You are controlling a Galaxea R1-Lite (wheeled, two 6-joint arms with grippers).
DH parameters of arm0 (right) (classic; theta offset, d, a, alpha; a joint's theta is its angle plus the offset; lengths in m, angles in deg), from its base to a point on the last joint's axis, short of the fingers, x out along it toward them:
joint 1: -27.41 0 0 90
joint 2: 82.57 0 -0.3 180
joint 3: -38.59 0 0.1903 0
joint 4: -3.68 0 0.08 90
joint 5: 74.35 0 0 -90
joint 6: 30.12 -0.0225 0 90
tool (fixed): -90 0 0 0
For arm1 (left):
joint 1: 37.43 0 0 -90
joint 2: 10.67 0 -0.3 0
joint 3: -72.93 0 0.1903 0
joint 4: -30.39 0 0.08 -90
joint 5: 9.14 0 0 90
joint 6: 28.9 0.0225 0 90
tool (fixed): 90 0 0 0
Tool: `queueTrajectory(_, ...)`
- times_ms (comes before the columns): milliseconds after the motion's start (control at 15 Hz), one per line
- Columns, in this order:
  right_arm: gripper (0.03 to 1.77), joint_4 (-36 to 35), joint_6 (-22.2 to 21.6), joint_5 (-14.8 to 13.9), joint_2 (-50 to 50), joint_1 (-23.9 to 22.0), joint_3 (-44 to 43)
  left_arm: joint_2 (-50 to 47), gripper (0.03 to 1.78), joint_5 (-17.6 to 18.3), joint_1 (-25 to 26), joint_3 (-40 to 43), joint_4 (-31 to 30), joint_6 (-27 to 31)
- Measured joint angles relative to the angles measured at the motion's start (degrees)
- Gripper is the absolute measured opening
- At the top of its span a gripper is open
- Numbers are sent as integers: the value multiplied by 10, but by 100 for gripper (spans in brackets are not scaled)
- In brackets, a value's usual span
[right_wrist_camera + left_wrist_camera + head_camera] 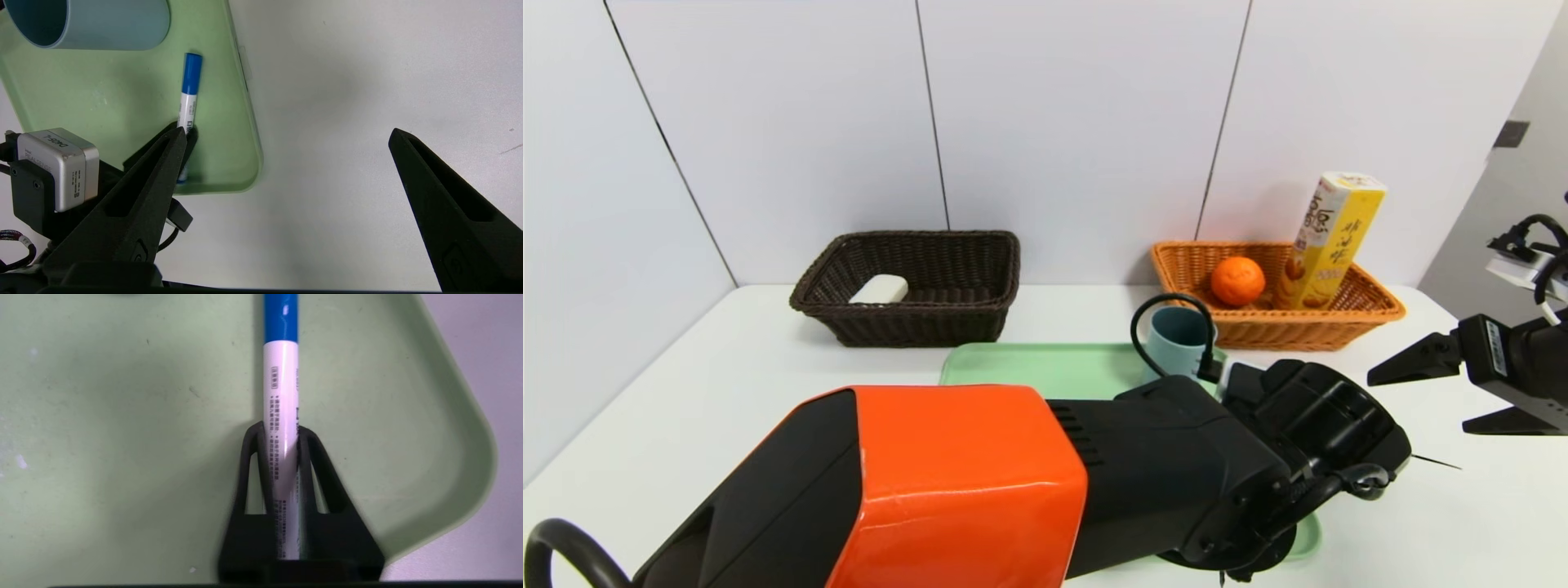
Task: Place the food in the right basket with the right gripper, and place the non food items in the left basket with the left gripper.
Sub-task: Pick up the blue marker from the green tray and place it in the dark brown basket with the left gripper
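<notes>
Left wrist view shows your left tool pinching the blue-capped marker, which lies flat on the green tray near its corner; right tool is spread wide w/ nothing in it, hanging over bare worktop just beside the tray; blue cup sits on the tray's far side; soap bar in the dark left basket; orange + cookie box in the right basket.
</notes>
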Motion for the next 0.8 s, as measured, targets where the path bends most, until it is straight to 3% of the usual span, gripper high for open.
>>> queueTrajectory(333, 171, 0, 0, 0, 5, 0, 2, -18, 16, 11, 1, 0, 6, -10)
queueTrajectory(467, 171, 0, 0, 0, 6, 0, 2, -37, 16, 31, 1, 0, 10, -14)
queueTrajectory(667, 171, 0, 0, -1, 8, 0, 2, -85, 16, 113, 1, 1, 30, -24)
queueTrajectory(800, 171, 0, 0, 0, 10, 0, 5, -133, 16, 200, 1, 3, 38, -42)
